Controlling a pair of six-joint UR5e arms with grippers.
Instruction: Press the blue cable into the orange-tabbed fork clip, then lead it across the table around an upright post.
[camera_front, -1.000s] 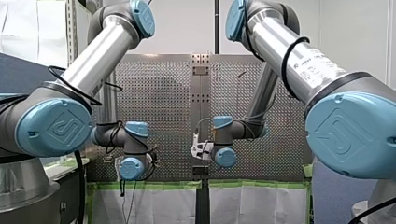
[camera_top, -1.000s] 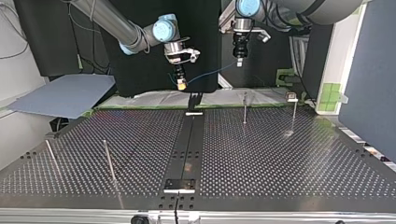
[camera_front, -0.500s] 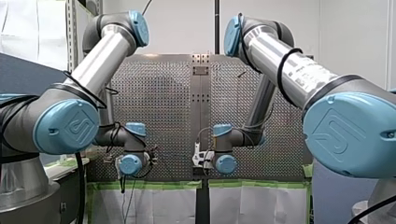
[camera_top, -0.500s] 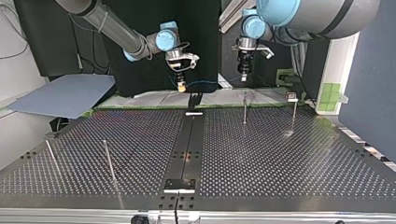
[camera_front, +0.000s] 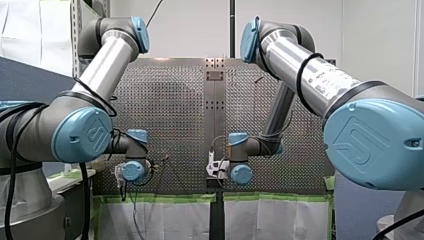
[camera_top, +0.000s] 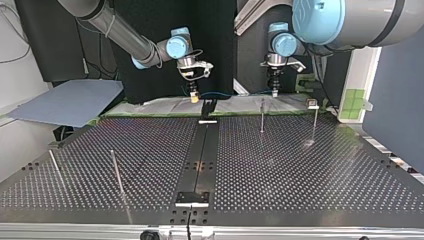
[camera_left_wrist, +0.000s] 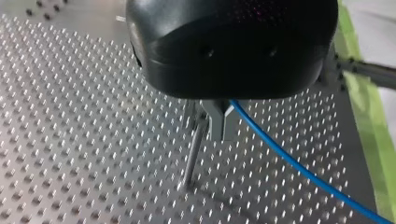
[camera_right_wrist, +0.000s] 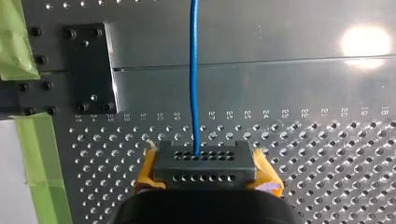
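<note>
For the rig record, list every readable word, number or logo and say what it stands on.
"18" to "22", seemingly: number row stamped on the perforated table; the remaining numbers are blurred.
Embossed emblem, no legible letters: blue joint caps.
Printed label on my right arm: too small to read.

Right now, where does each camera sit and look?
Front: behind my shoulders, facing the table; both arms show.
Top: across the table, facing my arms.
Left wrist: on my left arm, past my left gripper toward a post.
Right wrist: on my right arm, over my right gripper.
Both wrist views share the blue cable.
</note>
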